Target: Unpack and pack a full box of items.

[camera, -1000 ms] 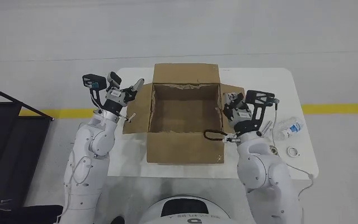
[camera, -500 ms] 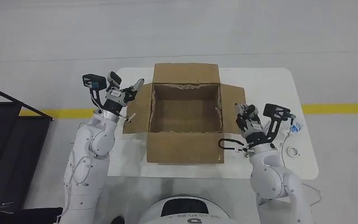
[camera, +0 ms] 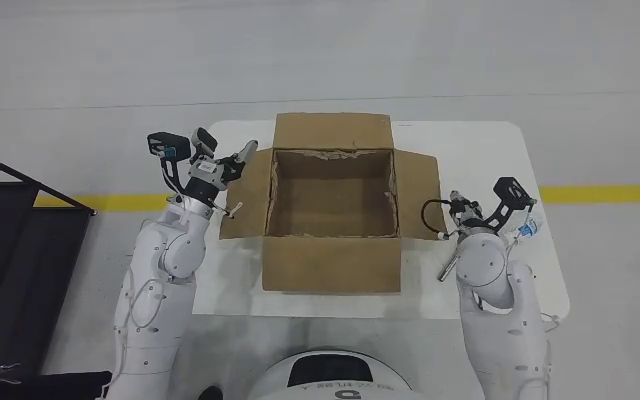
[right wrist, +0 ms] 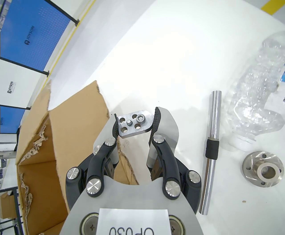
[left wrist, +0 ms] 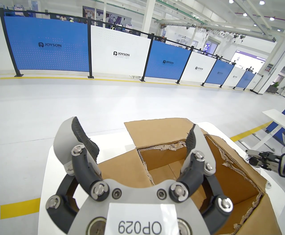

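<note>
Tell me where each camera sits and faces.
Top view: above the arms, facing down on the box and table; both arms show.
Left wrist view: behind the open left pincer, facing over the box into the hall floor.
Right wrist view: behind the right pincer, gripping a metal block, facing the table.
Shared: the box.

We see bright, even light, ceiling lamps (left wrist: 245, 14) overhead in the hall, white table (camera: 470, 140) near washed out, soft shade inside the cardboard box (camera: 330, 200), glints on the steel rod (right wrist: 215, 106) and clear bottle (right wrist: 253, 89), fence panels (left wrist: 120, 55) bowed toward the wrist views' edges.
</note>
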Controlling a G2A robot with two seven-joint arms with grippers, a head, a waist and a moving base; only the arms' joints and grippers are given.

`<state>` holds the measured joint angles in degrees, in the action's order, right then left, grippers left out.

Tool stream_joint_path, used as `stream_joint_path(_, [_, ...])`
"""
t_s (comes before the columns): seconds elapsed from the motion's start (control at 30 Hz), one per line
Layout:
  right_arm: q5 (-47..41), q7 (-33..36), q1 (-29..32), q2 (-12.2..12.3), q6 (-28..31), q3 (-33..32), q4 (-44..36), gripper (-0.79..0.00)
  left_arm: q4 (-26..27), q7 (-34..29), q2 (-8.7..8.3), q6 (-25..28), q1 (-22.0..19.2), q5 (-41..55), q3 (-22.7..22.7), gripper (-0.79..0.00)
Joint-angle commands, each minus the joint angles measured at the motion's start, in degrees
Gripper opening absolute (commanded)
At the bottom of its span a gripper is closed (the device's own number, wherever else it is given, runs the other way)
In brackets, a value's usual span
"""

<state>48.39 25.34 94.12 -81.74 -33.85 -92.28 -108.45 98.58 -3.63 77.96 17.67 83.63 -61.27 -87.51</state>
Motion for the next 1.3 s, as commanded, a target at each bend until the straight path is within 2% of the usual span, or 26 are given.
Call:
stream_joint_path(0.0, [-0.6,0.7,-1.5,0.0,-2.1,-0.8,2.2,-0.785,0.0,0.0,0.00,0.0,0.0,0.0,0.0,0.000])
stream_joint_path(0.37, [-1.3,3.5,-6.3,0.5,-4.7,-2.6,10.3,-0.785,0.0,0.0,0.00,0.0,0.0,0.0,0.0,0.000])
stream_joint_path(0.67, [-3.3,5.6,-8.4,0.8,-4.0,-3.7,15.6,-0.785,0.0,0.0,0.00,0.0,0.0,0.0,0.0,0.000])
stream_joint_path(0.87, [-4.4,5.5,-9.0,1.0,-3.3,-4.3,17.7,-0.702,0.0,0.0,0.00,0.0,0.0,0.0,0.0,0.000])
stream_joint_path(1.0, [-5.0,5.4,-8.7,1.1,-3.2,-4.6,17.7,-0.489,0.0,0.0,0.00,0.0,0.0,0.0,0.0,0.000])
stream_joint_path(1.27, [-6.3,4.8,-8.0,1.2,-2.9,-4.8,17.4,-0.443,0.0,0.0,0.00,0.0,0.0,0.0,0.0,0.000])
